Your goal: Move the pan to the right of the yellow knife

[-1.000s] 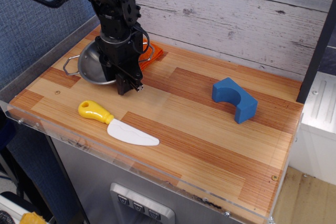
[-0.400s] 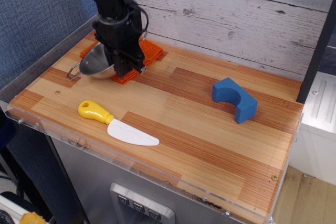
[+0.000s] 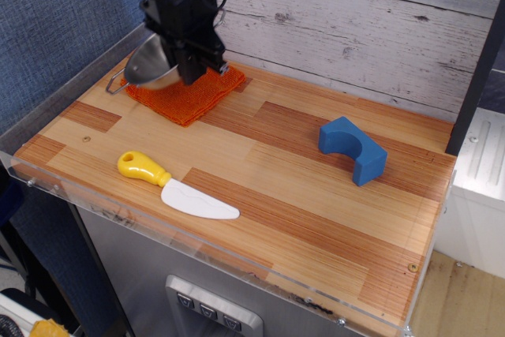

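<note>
The pan (image 3: pixel 148 69), a shiny steel bowl with a thin wire loop handle, hangs tilted in the air above the back left of the table. My gripper (image 3: pixel 192 71) is shut on the pan's right rim and holds it up over an orange cloth. The yellow knife (image 3: pixel 175 187), with a chunky yellow handle and a white blade, lies near the front left edge, well below and in front of the pan.
An orange mesh cloth (image 3: pixel 188 94) lies on the wooden table (image 3: pixel 316 219) under the pan. A blue arch-shaped block (image 3: pixel 352 150) stands at the right. A plank wall runs along the back, and a clear lip edges the table's front.
The gripper has lifted the pan off the table, higher in each frame. The orange cloth beneath it is now uncovered. The knife and the blue block have not moved.
</note>
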Controlling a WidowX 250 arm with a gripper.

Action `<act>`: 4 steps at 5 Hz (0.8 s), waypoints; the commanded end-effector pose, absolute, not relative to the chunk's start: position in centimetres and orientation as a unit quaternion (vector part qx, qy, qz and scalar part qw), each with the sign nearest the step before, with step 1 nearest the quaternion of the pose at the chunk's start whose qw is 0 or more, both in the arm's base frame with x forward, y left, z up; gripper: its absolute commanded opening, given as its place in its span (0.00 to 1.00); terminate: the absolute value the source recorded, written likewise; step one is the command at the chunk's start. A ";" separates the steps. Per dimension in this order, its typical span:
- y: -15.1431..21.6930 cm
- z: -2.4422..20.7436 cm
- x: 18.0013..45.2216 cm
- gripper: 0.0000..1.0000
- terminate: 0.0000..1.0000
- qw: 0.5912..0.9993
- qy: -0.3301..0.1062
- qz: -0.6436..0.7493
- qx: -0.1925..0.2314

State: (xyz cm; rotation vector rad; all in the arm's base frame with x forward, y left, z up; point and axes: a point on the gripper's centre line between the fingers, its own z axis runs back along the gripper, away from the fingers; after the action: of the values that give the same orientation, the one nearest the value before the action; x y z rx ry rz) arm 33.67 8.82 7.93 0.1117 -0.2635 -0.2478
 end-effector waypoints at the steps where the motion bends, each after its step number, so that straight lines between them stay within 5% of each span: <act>1: 3.2 12.0 32.9 0.00 0.00 0.960 -0.184 -0.208 0.039; 4: -5.0 10.1 26.3 0.00 0.00 0.918 -0.168 -0.358 -0.001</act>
State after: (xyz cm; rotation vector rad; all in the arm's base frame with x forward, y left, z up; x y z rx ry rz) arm 26.13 -4.67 8.36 -0.0174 -0.2959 -0.7383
